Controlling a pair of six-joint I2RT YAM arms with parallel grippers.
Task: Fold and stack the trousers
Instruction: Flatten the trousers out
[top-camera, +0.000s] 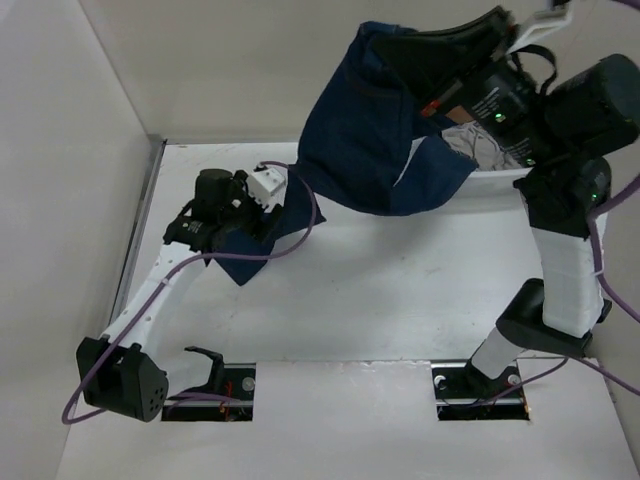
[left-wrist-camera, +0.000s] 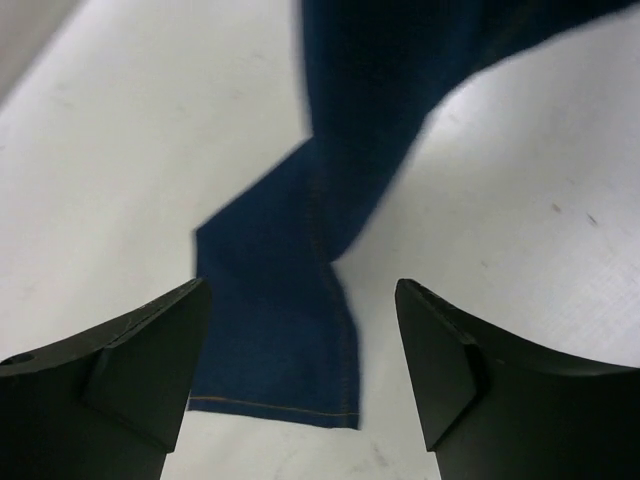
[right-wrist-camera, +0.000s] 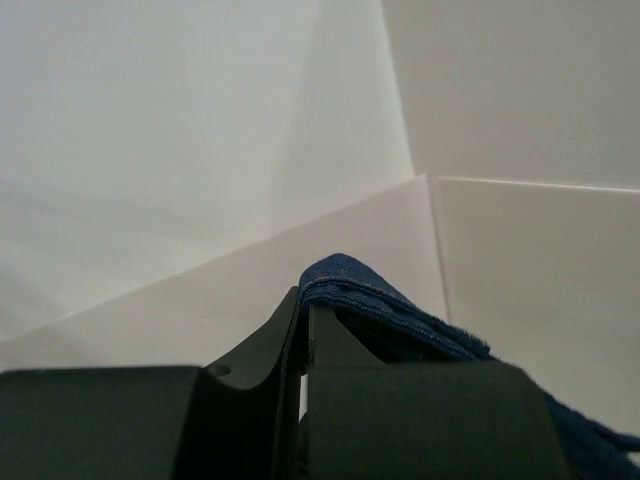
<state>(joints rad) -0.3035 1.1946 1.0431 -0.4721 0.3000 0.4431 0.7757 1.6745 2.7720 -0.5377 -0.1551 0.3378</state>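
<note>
The dark navy-blue jeans (top-camera: 365, 140) hang in the air from my right gripper (top-camera: 395, 40), which is shut on a fold of denim (right-wrist-camera: 345, 280) high at the back of the table. One leg trails down to the table, and its hem with orange stitching (left-wrist-camera: 275, 360) lies flat between the fingers of my left gripper (left-wrist-camera: 300, 370). My left gripper (top-camera: 245, 225) is open and hovers just above that leg end at the left, without gripping it.
A white bin (top-camera: 490, 165) with grey and pale garments sits at the back right behind the right arm. White walls (top-camera: 70, 150) close off the left and back. Two cut-outs (top-camera: 215, 390) at the near edge hold the arm bases.
</note>
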